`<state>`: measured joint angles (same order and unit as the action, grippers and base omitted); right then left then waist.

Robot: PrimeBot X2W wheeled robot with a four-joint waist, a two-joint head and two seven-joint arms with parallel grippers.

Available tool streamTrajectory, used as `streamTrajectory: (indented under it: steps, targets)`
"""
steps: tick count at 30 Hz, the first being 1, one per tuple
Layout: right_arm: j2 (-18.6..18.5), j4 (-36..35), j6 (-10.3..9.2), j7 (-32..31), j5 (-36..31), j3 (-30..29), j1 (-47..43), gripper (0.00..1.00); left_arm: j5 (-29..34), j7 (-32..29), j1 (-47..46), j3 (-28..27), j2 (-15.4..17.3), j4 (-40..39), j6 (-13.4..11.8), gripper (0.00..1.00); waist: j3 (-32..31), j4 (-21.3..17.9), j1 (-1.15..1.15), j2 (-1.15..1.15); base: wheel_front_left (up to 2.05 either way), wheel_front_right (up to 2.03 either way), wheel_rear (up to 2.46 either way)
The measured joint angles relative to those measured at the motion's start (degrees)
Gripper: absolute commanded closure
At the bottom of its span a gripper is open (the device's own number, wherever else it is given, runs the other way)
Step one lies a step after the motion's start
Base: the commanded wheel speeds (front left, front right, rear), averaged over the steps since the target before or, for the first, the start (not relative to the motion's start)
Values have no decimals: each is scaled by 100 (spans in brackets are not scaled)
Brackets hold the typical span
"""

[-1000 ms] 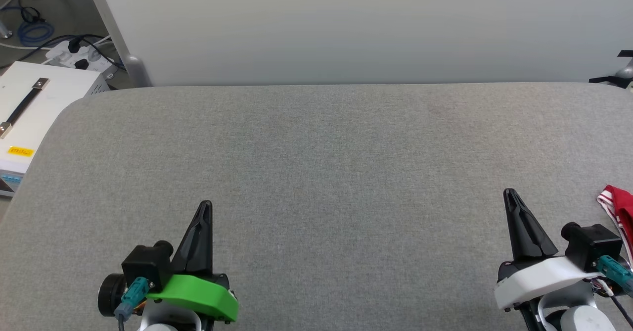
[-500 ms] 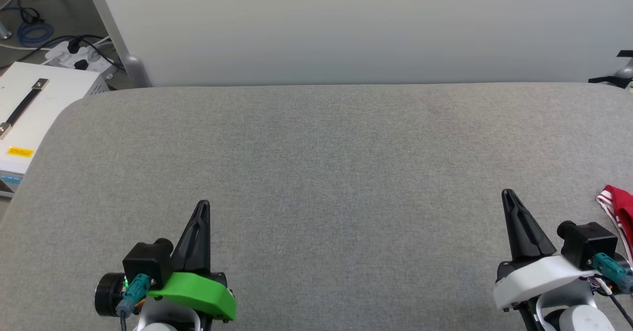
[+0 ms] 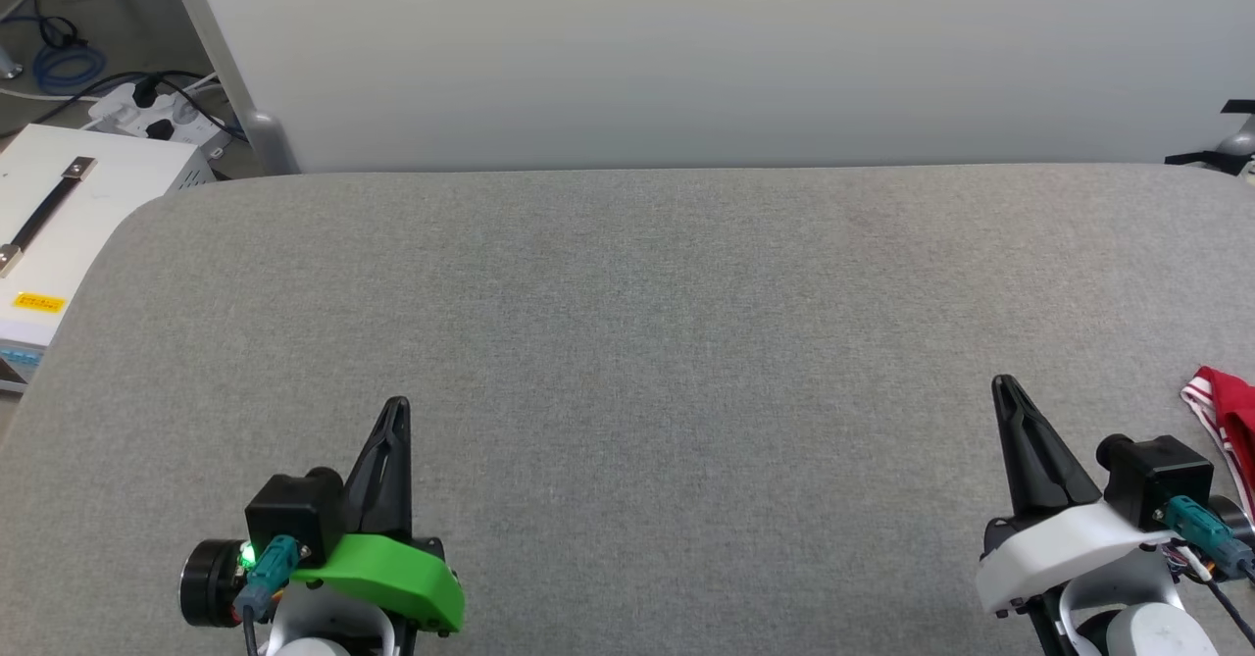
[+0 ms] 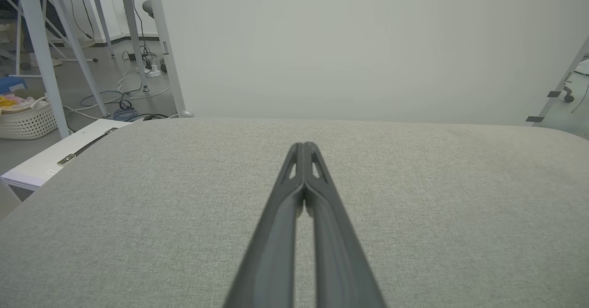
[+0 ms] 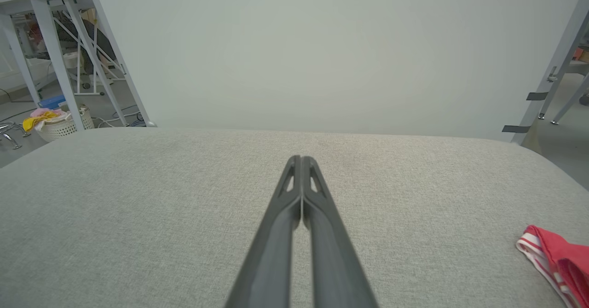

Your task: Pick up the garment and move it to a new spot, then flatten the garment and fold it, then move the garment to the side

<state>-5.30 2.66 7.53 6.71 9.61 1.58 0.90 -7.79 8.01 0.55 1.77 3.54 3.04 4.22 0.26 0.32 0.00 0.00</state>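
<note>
Since the earlier frame both grippers have barely moved. Left gripper [image 3: 395, 406] and right gripper [image 3: 1002, 383], at the near edge of the grey padded table [image 3: 627, 323]: fingers pressed together, holding nothing. The garment [image 3: 1221, 416] lies bunched at the table's right edge, apart from the right gripper. A pale backdrop panel [image 3: 686, 48] stands beyond the far edge

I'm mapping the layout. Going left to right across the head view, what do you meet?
White box → left gripper → right gripper → red shirt, at the right edge.
</note>
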Motion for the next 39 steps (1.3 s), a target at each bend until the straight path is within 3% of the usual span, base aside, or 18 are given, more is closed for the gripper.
streamTrajectory:
  steps: [39]
  targets:
    - [133,-129,0,-371,-494,-82,-2,100,391,-432,-2,-81,-21,-159,-204,100,-14,-18,0,0,0,0,0]
